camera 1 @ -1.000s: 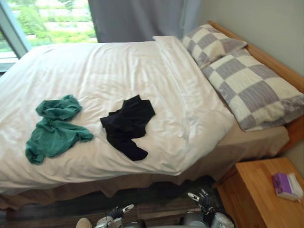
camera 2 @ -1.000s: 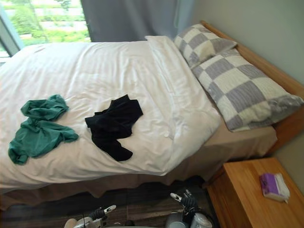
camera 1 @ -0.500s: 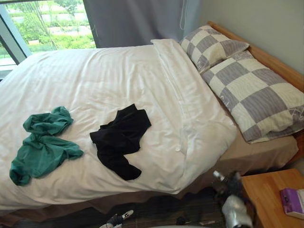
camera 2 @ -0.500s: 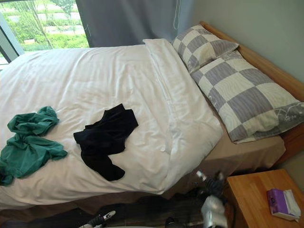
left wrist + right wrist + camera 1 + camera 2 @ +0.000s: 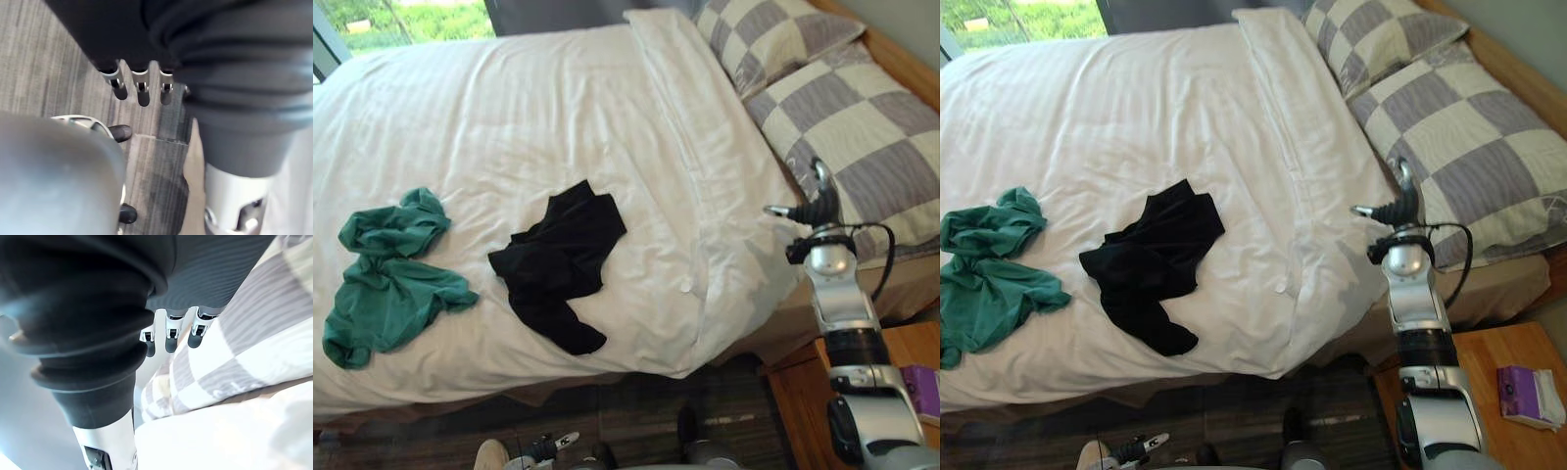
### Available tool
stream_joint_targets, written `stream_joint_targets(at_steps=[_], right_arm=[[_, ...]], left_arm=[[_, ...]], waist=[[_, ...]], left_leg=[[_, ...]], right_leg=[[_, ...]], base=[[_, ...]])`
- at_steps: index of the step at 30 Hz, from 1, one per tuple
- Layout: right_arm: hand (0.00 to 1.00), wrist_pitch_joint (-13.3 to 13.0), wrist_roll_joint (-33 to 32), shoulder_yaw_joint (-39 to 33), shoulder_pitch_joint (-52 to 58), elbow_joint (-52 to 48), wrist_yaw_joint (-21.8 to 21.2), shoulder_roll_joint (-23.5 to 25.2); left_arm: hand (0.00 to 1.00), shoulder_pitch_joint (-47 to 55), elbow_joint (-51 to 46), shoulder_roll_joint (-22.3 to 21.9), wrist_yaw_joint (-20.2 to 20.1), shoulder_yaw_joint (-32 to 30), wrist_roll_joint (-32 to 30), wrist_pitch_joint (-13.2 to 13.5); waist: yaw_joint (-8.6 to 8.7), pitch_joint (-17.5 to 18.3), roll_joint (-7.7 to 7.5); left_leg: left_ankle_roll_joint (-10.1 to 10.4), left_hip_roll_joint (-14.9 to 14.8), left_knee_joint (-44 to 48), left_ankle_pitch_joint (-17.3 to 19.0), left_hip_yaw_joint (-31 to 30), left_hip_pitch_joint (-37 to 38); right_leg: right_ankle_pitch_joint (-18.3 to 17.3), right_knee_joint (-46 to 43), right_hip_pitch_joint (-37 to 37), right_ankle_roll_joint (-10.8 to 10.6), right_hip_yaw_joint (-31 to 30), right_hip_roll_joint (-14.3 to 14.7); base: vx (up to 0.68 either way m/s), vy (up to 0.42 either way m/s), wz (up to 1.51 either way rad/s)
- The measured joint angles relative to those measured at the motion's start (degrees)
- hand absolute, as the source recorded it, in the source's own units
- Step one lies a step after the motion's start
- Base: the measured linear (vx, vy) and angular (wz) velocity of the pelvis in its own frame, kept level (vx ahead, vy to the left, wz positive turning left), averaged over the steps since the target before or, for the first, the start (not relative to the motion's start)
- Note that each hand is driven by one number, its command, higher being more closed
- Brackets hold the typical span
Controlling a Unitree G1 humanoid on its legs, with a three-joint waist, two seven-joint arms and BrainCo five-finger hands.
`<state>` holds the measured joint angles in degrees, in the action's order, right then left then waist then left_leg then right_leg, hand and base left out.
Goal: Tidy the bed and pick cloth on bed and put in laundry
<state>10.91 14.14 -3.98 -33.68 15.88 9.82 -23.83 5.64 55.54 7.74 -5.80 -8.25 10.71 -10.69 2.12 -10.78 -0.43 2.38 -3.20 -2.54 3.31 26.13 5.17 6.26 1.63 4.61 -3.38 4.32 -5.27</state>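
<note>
Crumpled black cloth lies mid-bed on the white striped duvet, a bunched green cloth near it, both untouched. The right hand hovers with fingers spread, holding nothing, over the duvet's edge by the grey-and-cream checked pillows, so smoothing the bedding looks the step in hand; the left hand hangs loose-fingered by the floor. Next likely calls for the right hand to grasp the duvet's edge.
</note>
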Motion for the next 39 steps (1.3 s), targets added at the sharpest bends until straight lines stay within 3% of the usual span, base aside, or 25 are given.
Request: stream_joint_targets(at_steps=[3,8,14,15,20,22,29,34,36,37,39], right_arm=[[0.0,1.3,0.2,2.4,-3.8,-1.1,-1.6,-1.8],[0.0,3.5,0.5,4.1,-6.2,-0.8,-4.5,-4.8],[0.0,6.6,6.6,7.6,-6.1,5.3,-13.5,-5.5],[1.0,6.3,8.6,8.4,-6.3,7.2,-14.9,-6.1],[1.0,4.1,12.7,9.2,-9.3,15.1,-18.6,-8.9],[1.0,3.2,12.4,10.1,-12.1,19.6,-20.2,-10.7],[1.0,0.2,9.8,11.8,-12.2,23.1,-20.0,-11.0],[1.0,0.2,6.3,7.7,-4.4,20.1,-18.6,-7.6],[1.0,0.7,4.5,4.5,1.9,18.4,-17.1,-5.6],[0.0,0.8,3.9,3.2,4.5,18.0,-16.4,-5.1],[0.0,0.8,2.5,0.9,9.0,17.4,-14.4,-4.0]], left_arm=[[0.0,-0.6,-0.9,0.5,-0.1,0.4,1.0,0.3],[0.0,-1.8,-1.3,0.5,-0.3,1.9,3.5,1.5],[0.0,-2.5,-2.4,0.5,-0.5,4.4,6.2,2.6],[0.0,-2.6,-3.1,0.5,-0.6,4.9,6.4,2.6],[0.0,-3.5,-3.2,1.1,-1.4,7.9,6.5,3.8],[0.0,-4.3,-3.2,1.3,-1.8,8.8,6.2,3.9],[0.0,-4.6,-3.2,1.4,-3.2,8.8,3.3,4.9],[0.0,-4.6,-3.2,2.1,-4.3,8.5,1.9,4.7],[0.0,-4.3,-3.1,1.7,-4.5,8.5,0.7,4.1],[0.0,-4.2,-3.1,1.5,-4.5,8.4,0.2,3.7],[0.0,-3.8,-3.1,1.3,-4.5,7.5,-0.4,3.5]], waist=[[0.03,-3.5,0.52],[0.01,-8.2,2.68],[0.1,-11.5,4.56],[0.1,-12.1,4.86],[-0.02,-12.5,5.0],[-1.06,-12.5,4.98],[-1.77,-12.3,4.66],[-1.52,-10.2,1.89],[-1.29,-7.4,0.72],[-1.26,-6.3,0.36],[-0.85,-4.6,-0.26]], left_leg=[[-0.6,0.2,2.1,0.2,-1.0,-3.1],[-1.4,0.4,4.6,0.2,-2.1,-7.8],[-1.6,0.2,5.7,0.1,-2.6,-9.5],[-1.6,0.2,5.8,0.1,-2.7,-9.6],[-1.6,0.4,6.6,0.1,-4.1,-10.6],[-1.6,0.4,6.6,0.1,-4.1,-10.5],[-1.6,0.2,6.3,0.1,-3.8,-8.7],[-1.5,0.0,5.1,0.1,-2.3,-6.8],[-1.4,0.1,4.4,0.1,-1.4,-5.6],[-1.3,0.1,4.1,0.2,-0.9,-5.0],[-1.3,0.2,3.3,0.3,-0.5,-3.4]], right_leg=[[1.3,0.7,1.5,0.2,0.1,-0.7],[2.6,0.7,4.7,0.5,0.3,-1.1],[3.0,0.8,5.6,0.5,0.4,-1.1],[3.0,0.8,5.6,0.5,0.5,-1.1],[2.9,0.7,5.7,0.4,2.0,-1.6],[2.9,0.6,5.6,0.4,2.1,-1.7],[2.6,0.6,4.1,0.0,2.2,-1.4],[2.6,1.4,3.0,0.0,0.8,-0.8],[2.4,1.6,2.5,-0.3,0.1,-0.6],[2.4,1.6,2.1,-0.3,-0.2,-0.6],[1.9,1.6,1.1,-0.7,-0.7,-0.5]], base=[[-0.12,-0.012,0.13],[-0.1,-0.015,0.12],[-0.04,-0.014,0.03],[-0.02,0.002,0.04],[-0.02,0.005,0.14],[-0.01,0.007,0.03],[0.01,0.0,-0.02],[0.03,-0.005,-0.14],[0.04,0.004,-0.17],[0.05,0.009,-0.18],[0.02,0.009,-0.13]])
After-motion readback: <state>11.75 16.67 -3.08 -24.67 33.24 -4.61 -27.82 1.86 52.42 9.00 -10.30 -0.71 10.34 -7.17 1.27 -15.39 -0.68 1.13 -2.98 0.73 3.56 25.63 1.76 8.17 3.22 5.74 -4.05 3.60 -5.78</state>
